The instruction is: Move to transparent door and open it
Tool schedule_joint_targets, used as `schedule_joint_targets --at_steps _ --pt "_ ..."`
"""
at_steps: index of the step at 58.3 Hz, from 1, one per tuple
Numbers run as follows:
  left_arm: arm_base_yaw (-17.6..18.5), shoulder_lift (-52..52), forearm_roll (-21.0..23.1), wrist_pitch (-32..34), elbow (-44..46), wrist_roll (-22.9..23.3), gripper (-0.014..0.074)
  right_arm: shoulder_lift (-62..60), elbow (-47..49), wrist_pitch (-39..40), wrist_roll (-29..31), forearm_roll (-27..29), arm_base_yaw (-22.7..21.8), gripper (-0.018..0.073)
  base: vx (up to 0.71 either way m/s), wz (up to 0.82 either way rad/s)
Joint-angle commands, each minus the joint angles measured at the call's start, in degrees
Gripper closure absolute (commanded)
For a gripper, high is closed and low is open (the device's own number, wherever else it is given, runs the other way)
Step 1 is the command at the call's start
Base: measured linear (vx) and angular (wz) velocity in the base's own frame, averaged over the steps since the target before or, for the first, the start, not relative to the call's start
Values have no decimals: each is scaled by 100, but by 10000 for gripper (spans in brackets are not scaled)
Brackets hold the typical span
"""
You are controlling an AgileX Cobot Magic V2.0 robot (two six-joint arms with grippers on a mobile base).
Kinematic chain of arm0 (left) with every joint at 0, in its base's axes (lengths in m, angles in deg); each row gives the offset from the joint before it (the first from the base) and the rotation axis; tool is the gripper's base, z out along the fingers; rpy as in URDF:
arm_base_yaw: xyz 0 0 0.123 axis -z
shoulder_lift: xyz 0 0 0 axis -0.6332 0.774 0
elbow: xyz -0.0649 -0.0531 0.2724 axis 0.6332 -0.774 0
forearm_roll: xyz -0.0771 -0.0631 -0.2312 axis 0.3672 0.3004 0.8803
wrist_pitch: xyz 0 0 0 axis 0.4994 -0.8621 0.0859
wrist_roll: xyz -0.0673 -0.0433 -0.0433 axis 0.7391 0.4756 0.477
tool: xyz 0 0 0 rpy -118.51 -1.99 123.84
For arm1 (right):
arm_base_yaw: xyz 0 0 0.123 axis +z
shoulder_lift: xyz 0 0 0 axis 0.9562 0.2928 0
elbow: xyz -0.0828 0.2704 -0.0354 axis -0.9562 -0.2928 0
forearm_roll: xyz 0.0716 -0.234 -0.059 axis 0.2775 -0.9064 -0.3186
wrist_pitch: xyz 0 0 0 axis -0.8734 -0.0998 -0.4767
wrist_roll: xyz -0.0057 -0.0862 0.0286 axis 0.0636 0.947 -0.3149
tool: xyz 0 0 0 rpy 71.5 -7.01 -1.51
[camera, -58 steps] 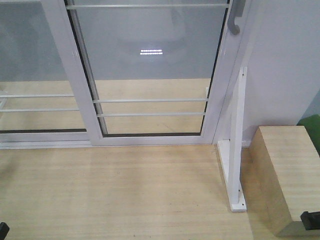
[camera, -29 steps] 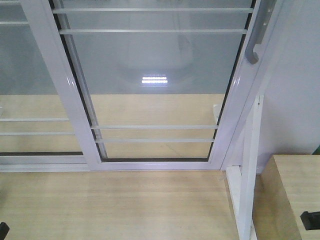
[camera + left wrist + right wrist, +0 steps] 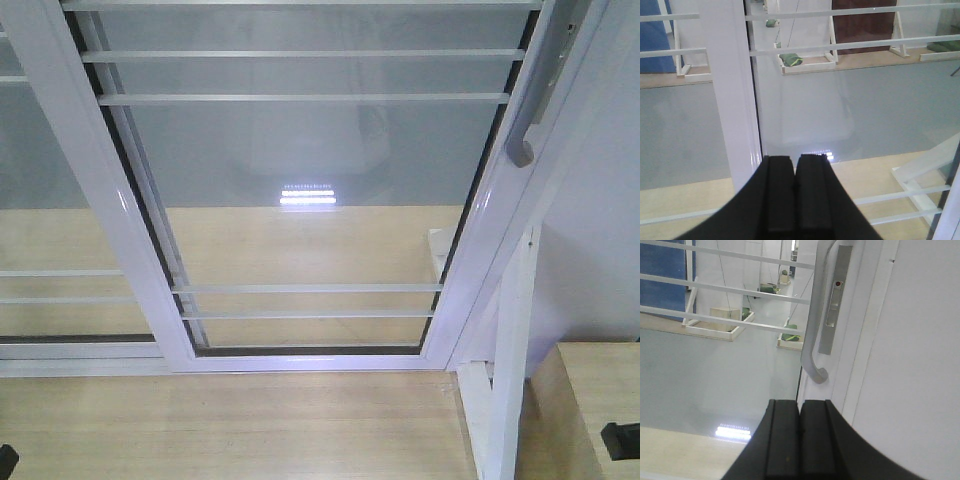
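The transparent door (image 3: 300, 180) fills the front view: clear glass in a white frame with paired thin white bars. Its curved grey handle (image 3: 522, 140) sits on the right stile, by the white wall. In the right wrist view the handle (image 3: 812, 340) hangs just above and slightly right of my right gripper (image 3: 800, 402), which is shut, empty and not touching it. My left gripper (image 3: 796, 159) is also shut and empty. It faces the door's glass (image 3: 850, 110) beside a white stile (image 3: 732, 100).
A second barred glass panel (image 3: 50, 200) without a handle overlaps behind the door on the left. A white post with a brace (image 3: 510, 380) stands on the wooden floor right of the door, and a wooden box (image 3: 595, 410) lies beside it.
The front view has come closer to the door. The door looks larger, and its handle has moved down and right in the frame. The post and box have slid towards the lower right edge.
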Motion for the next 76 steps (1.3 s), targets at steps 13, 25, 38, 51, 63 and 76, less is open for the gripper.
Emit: schedule_joint_targets --at_steps 13,25,38,51,63,76 --pt "-6 -33 27 497 -44 41 594 149 -18 526 28 -27 -5 561 6 1" --pt "0 -2 27 401 -44 41 594 198 -18 331 28 -27 -6 561 -1 0" --pt "-5 -7 27 374 -44 41 594 198 -18 331 28 -27 -6 561 1 1" --pt "-5 -7 27 374 -44 41 594 198 -18 331 28 -27 -12 561 0 0" --pt "-5 -6 -166 374 -44 -216 594 198 -18 331 28 -27 -12 561 0 0" --pt "-5 -6 -165 367 -44 -216 594 198 -18 331 28 -27 -12 561 0 0"
